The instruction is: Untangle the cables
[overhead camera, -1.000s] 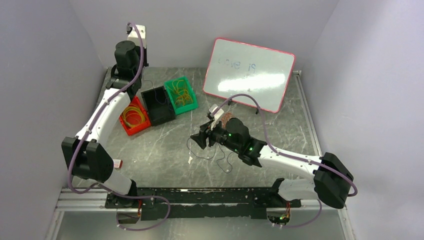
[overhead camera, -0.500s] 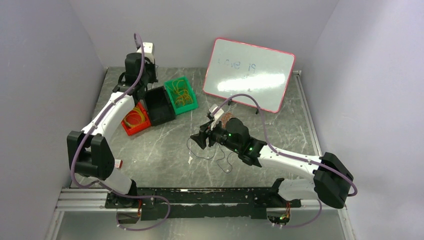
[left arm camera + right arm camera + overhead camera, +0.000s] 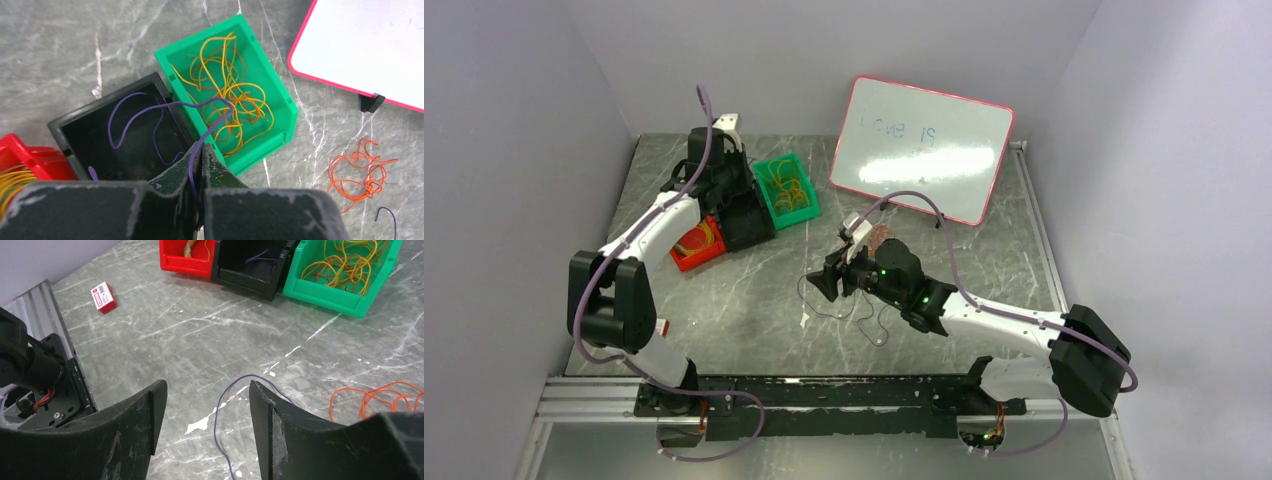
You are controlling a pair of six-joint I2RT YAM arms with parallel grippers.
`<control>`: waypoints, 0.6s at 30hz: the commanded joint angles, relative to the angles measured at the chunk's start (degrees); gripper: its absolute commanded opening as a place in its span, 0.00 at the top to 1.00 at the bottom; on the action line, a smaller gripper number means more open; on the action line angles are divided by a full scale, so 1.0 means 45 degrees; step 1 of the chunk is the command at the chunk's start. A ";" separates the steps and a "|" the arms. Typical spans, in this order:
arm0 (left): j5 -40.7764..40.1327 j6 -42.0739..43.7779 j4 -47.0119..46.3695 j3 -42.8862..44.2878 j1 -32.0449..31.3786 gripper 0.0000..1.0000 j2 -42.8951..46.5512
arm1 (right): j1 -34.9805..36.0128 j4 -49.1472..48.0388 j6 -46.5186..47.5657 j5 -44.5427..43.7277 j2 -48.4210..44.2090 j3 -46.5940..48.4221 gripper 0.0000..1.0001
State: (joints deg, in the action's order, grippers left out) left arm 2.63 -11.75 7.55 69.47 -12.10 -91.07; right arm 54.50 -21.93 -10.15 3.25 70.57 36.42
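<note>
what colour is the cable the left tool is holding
Purple. The cable pinched in the left tool shows best in the left wrist view.

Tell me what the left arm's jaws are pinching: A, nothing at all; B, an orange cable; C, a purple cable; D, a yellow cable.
C: the left wrist view shows the left jaws shut on a purple cable that loops over the black bin.
</note>
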 commanded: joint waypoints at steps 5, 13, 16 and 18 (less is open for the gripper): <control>0.0502 -0.1930 -0.0152 -0.0772 0.0110 0.93 -0.0457 | 0.0058 -0.0053 -0.0136 -0.0097 -0.0100 -0.0261 0.35; 0.1199 -0.3308 -0.1540 -0.1527 0.0719 0.93 -0.0718 | 0.0052 -0.0048 -0.0125 -0.0002 -0.0046 -0.0296 0.35; 0.1606 -0.3748 -0.2141 -0.1624 0.1208 0.93 -0.1031 | 0.0054 0.0005 -0.0144 -0.0063 -0.0121 -0.0332 0.35; 0.1650 -0.4061 -0.2418 -0.1795 0.1481 0.93 -0.1116 | 0.0044 0.0030 -0.0161 -0.0143 -0.0193 -0.0383 0.35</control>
State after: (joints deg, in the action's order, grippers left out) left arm 6.79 -26.15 2.55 62.61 -7.90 -94.87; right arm 54.50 -21.71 -10.37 3.20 70.54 35.64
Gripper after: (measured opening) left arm 0.073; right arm 0.648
